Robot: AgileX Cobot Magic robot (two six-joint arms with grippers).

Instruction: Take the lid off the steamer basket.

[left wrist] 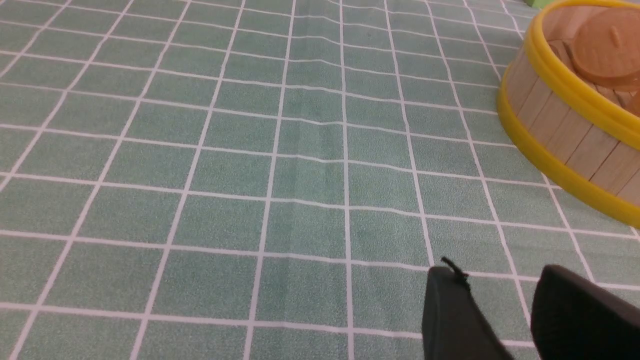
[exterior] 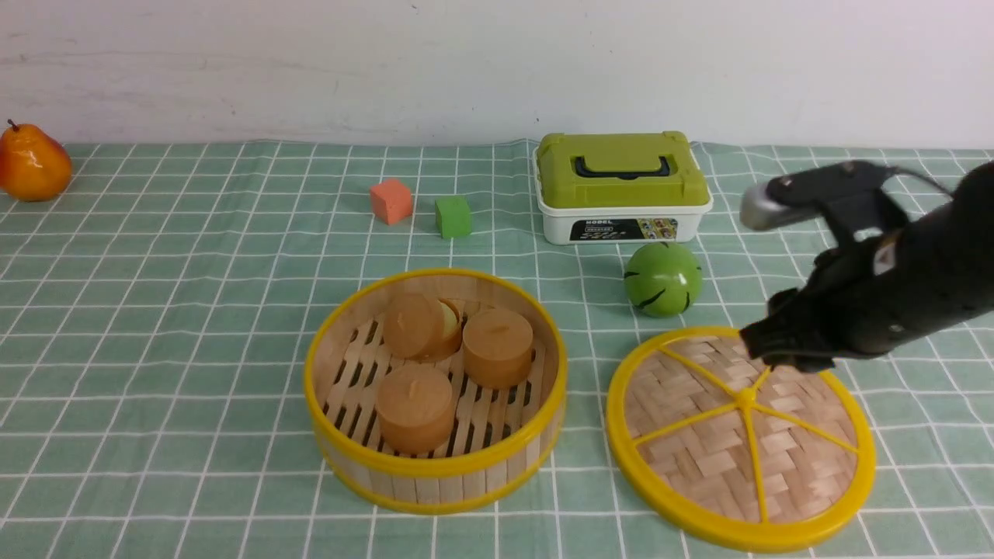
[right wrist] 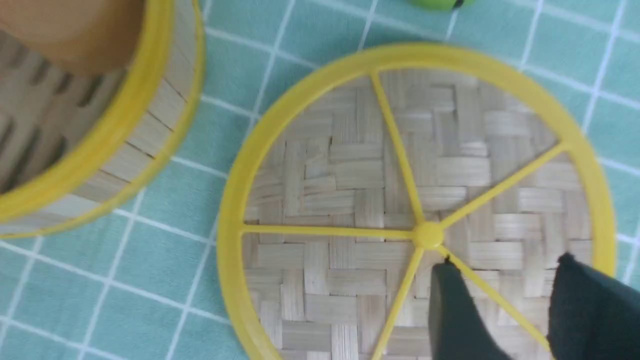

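Evidently the lid (exterior: pixel 699 458) lies on the table (exterior: pixel 194 310) beside the steamer basket (exterior: pixel 435 466), leaving the basket open. Our right tool (right wrist: pixel 505 262) hangs spread above the lid, apparently gripping nothing; our left tool (left wrist: pixel 497 270) idles, spread.

Checked cloth (exterior: pixel 155 310) holds basket (exterior: pixel 435 487), lid (exterior: pixel 699 435), box (exterior: pixel 621 194), ball (exterior: pixel 662 279), pear (exterior: pixel 31 163), cubes (exterior: pixel 390 201).

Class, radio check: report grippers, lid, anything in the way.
Right gripper open above lid. Left gripper open, empty. Lid off, flat beside basket. Nothing blocking.

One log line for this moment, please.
lid: off, lying beside steamer basket | right gripper: open over lid, empty | left gripper: open, empty
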